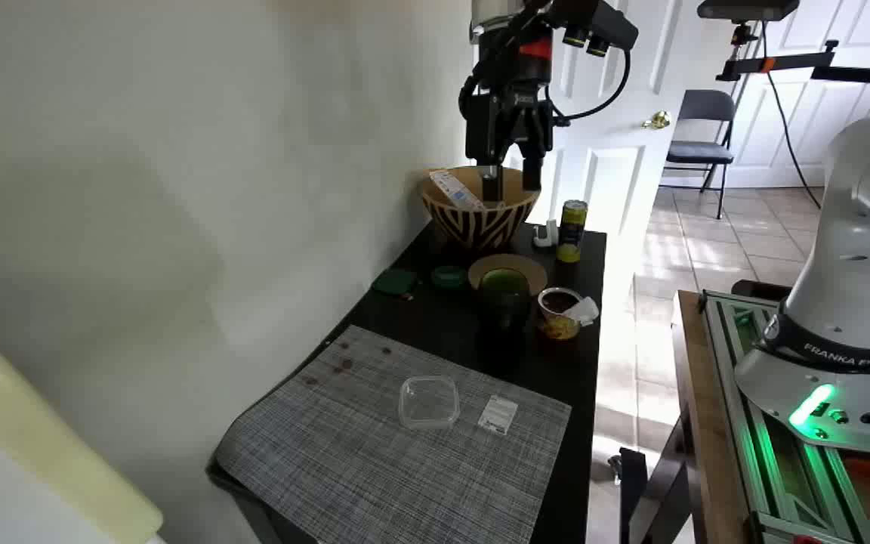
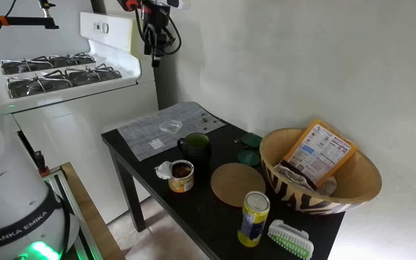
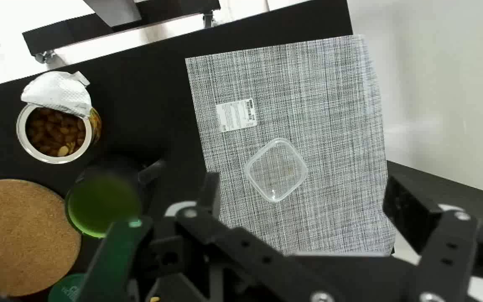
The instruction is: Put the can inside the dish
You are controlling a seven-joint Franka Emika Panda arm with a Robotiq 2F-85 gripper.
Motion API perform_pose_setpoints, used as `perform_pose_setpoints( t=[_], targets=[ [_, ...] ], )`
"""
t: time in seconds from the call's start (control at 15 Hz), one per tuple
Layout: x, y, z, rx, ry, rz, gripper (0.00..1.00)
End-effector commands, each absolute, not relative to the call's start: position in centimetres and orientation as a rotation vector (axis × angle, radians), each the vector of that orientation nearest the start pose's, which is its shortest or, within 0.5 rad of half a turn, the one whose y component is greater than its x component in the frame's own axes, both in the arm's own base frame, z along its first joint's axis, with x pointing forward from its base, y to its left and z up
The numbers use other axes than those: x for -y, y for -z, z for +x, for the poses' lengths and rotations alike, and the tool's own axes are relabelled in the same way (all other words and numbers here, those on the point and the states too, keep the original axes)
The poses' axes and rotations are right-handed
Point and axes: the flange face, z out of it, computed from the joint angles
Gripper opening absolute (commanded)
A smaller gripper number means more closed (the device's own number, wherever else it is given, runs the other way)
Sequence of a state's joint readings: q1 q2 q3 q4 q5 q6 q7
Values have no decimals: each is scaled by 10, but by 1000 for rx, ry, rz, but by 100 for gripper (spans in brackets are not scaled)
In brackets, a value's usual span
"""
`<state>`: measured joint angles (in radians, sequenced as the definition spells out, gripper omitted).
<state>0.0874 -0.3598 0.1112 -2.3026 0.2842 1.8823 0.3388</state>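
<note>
The can is a yellow-green drink can with a dark label and silver top. It stands upright on the black table in both exterior views [image 1: 572,230] [image 2: 254,218]. The dish is the large tan bowl with dark zebra stripes, beside the can near the wall [image 1: 480,227] [image 2: 302,199]. It holds an orange and white box [image 2: 320,153] and some crumpled wrapping. My gripper [image 1: 512,181] is open and empty, high above the table and away from the can; it also shows in an exterior view [image 2: 156,59]. In the wrist view [image 3: 304,205] its fingers are wide apart. Can and dish are outside the wrist view.
A white brush [image 2: 291,240] lies beside the can. A round cork mat [image 2: 237,184], dark green mug [image 2: 195,148], open tin with foil lid [image 2: 181,177] and green lids [image 2: 248,157] stand nearby. A clear container [image 3: 276,170] rests on the grey placemat [image 3: 329,105]. A wall borders the table.
</note>
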Motion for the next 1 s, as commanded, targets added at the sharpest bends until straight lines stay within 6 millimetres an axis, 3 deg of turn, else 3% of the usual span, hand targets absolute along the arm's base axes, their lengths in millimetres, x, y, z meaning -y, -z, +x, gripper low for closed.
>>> perform_pose_setpoints(
  t=[0.0,0.47,0.93],
  targets=[
    [-109,-484,423,-357,-175,-2910,100],
    [-102,-482,425,-421,-154,-2917,100],
    [-39,-476,422,-700,-138,-2838,100]
  ],
)
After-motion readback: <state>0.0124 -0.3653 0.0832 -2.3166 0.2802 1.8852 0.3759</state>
